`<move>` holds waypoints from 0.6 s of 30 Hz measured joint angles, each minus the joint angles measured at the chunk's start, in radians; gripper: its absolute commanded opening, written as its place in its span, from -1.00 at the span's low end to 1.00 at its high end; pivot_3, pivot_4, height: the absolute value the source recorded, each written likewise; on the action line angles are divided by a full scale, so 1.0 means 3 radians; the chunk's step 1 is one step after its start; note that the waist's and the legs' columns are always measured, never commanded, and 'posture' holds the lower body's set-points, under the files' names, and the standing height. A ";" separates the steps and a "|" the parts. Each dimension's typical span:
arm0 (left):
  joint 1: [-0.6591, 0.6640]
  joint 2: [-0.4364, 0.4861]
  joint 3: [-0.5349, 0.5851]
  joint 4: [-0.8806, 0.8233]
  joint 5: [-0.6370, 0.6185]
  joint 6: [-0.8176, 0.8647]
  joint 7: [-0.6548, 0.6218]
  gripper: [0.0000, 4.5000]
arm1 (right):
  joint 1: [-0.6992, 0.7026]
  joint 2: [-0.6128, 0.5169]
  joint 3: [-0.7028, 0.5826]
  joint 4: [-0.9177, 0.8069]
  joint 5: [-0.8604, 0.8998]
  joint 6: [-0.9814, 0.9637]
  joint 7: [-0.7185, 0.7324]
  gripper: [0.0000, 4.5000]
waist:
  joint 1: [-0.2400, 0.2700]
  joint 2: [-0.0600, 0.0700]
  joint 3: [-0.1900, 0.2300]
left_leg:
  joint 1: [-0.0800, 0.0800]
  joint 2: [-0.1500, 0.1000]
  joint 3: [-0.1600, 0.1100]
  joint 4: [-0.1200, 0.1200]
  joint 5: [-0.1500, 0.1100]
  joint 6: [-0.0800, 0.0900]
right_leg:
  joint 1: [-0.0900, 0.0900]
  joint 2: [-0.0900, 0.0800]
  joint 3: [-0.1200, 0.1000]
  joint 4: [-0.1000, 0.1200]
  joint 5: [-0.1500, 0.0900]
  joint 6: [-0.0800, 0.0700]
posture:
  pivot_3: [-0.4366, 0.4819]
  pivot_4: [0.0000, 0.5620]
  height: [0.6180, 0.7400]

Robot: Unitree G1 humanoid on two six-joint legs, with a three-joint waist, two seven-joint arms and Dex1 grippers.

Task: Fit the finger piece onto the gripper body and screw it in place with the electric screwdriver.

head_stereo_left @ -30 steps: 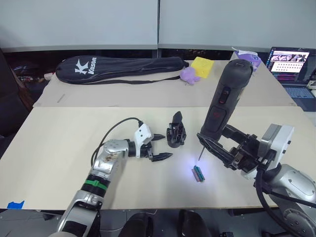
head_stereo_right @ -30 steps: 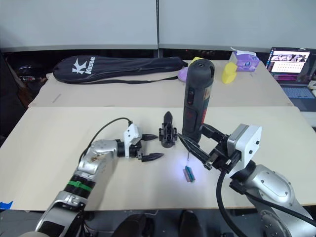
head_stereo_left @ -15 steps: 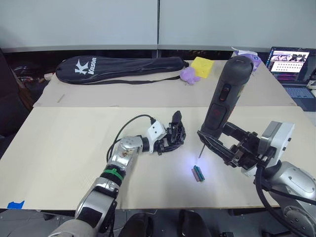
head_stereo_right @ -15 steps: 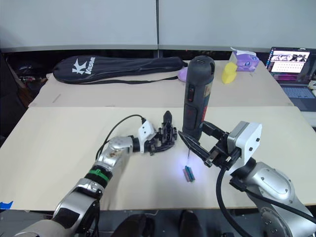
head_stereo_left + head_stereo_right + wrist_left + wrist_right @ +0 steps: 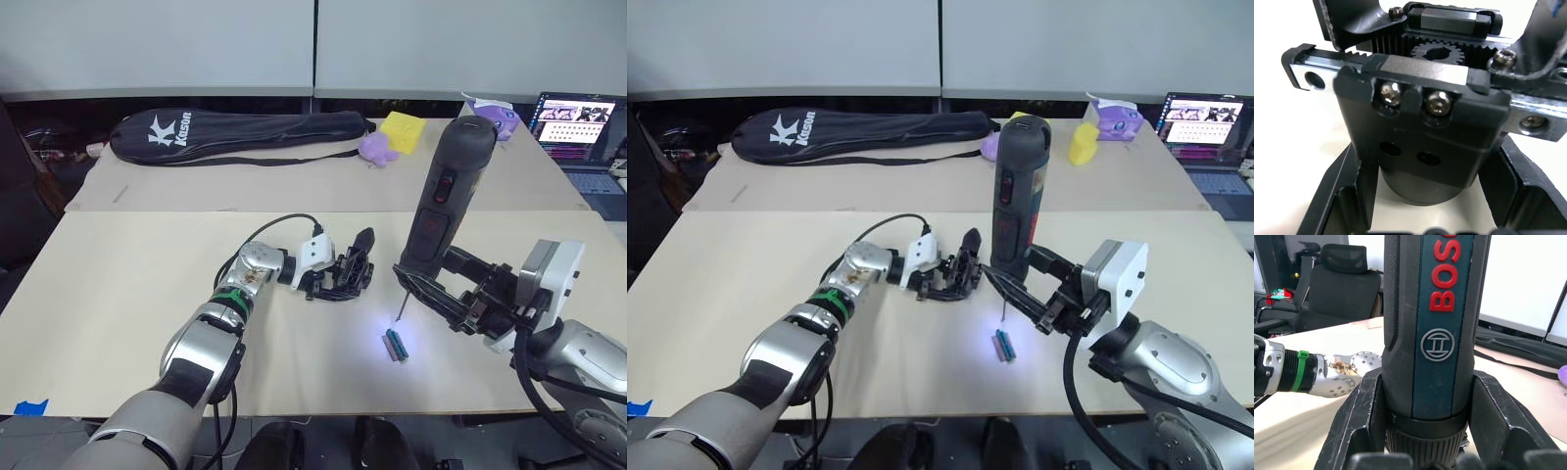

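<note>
Near the middle of the surface (image 5: 118,294), the left pincer (image 5: 338,279) has its fingers half open around the gripper body (image 5: 355,266). The right pincer (image 5: 431,289) clamps the electric screwdriver (image 5: 446,196) upright, bit down, toward the right edge.

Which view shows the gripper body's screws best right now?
The left wrist view: the gripper body sits close between the left gripper's fingers, two screw heads and the gear teeth plain. Both eye views show it as a small dark shape.

Far surface (image 5: 294,186): black racket bag (image 5: 240,136), yellow block (image 5: 402,132), purple toy (image 5: 374,149), open laptop (image 5: 578,127). Near surface: small green-and-brown piece (image 5: 394,345).
</note>
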 measured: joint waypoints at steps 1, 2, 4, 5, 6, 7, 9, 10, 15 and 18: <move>0.0007 0.0009 0.0029 0.0001 -0.0001 0.0041 -0.0001 0.64 | -0.0014 0.0000 -0.0002 0.0000 0.0001 0.0001 0.0001 -0.15 | -0.0004 0.0000 0.0000 | 0.0000 0.0000 0.0000 0.0000 0.0000 0.0001 | 0.0000 0.0000 0.0000 0.0000 0.0000 0.0000 | -0.05 -0.47 0.72; 0.0018 0.0027 0.0058 0.0000 -0.0003 0.0068 -0.0007 0.86 | -0.0025 0.0000 -0.0002 0.0000 0.0002 0.0000 0.0000 -0.15 | -0.0007 0.0000 0.0000 | 0.0001 0.0000 0.0000 0.0000 -0.0001 0.0002 | -0.0001 0.0000 0.0000 0.0000 0.0000 0.0000 | -0.05 -0.47 0.72; 0.0095 0.0082 0.0120 -0.0062 -0.0028 0.0096 -0.0038 1.00 | -0.0050 0.0000 0.0001 0.0001 0.0003 0.0001 0.0000 -0.15 | -0.0021 0.0000 0.0000 | 0.0003 0.0001 0.0000 -0.0001 -0.0001 0.0001 | -0.0002 0.0000 0.0000 0.0001 0.0000 0.0000 | -0.05 -0.47 0.72; 0.0155 0.0104 0.0147 -0.0116 -0.0043 0.0128 -0.0054 1.00 | -0.0057 0.0000 0.0001 0.0002 0.0005 0.0001 -0.0001 -0.15 | -0.0029 0.0000 0.0000 | 0.0003 0.0002 -0.0001 -0.0001 0.0000 0.0001 | -0.0002 0.0000 0.0001 0.0001 0.0000 0.0000 | -0.05 -0.47 0.72; 0.0266 0.0129 0.0184 -0.0251 -0.0085 0.0158 -0.0079 1.00 | -0.0074 0.0000 0.0005 0.0005 0.0013 0.0003 -0.0001 -0.15 | -0.0036 0.0000 0.0000 | 0.0003 0.0002 -0.0001 -0.0001 0.0000 0.0000 | -0.0003 0.0000 0.0000 0.0002 0.0000 0.0000 | -0.05 -0.47 0.72; 0.0372 0.0142 0.0210 -0.0410 -0.0123 0.0193 -0.0082 1.00 | -0.0097 0.0000 0.0009 0.0016 0.0030 0.0005 0.0000 -0.15 | -0.0039 0.0001 0.0000 | 0.0003 0.0002 -0.0002 -0.0001 0.0001 -0.0002 | -0.0003 0.0000 0.0001 0.0003 0.0000 0.0000 | -0.05 -0.47 0.72; 0.0571 0.0164 0.0222 -0.0741 -0.0163 0.0269 -0.0049 1.00 | -0.0148 0.0000 0.0014 0.0032 0.0060 0.0006 0.0000 -0.15 | -0.0037 0.0001 -0.0001 | 0.0004 0.0002 -0.0002 -0.0001 0.0003 -0.0006 | -0.0003 0.0000 0.0003 0.0001 0.0000 0.0000 | -0.05 -0.47 0.72; 0.0670 0.0169 0.0234 -0.0888 -0.0186 0.0319 -0.0021 1.00 | -0.0156 0.0001 0.0012 0.0034 0.0066 0.0006 -0.0002 -0.15 | -0.0037 0.0001 -0.0001 | 0.0005 0.0002 -0.0002 -0.0001 0.0004 -0.0007 | -0.0003 0.0000 0.0006 0.0002 0.0000 0.0000 | -0.05 -0.47 0.72; 0.1333 0.0198 0.0267 -0.2107 -0.0295 0.1043 0.0421 1.00 | -0.0199 0.0037 0.0104 0.0110 0.0065 0.0007 -0.0002 -0.15 | -0.0037 0.0002 -0.0001 | 0.0009 0.0003 -0.0001 -0.0002 0.0008 -0.0016 | -0.0003 0.0000 0.0015 0.0000 0.0000 0.0000 | -0.05 -0.47 0.72; 0.1623 0.0188 0.0221 -0.2603 -0.0292 0.1248 0.0662 1.00 | -0.0266 0.0052 0.0153 0.0174 0.0061 0.0007 -0.0002 -0.15 | -0.0032 0.0002 -0.0001 | 0.0011 0.0003 -0.0001 -0.0002 0.0011 -0.0021 | -0.0002 0.0000 0.0017 0.0001 0.0000 0.0000 | -0.05 -0.47 0.72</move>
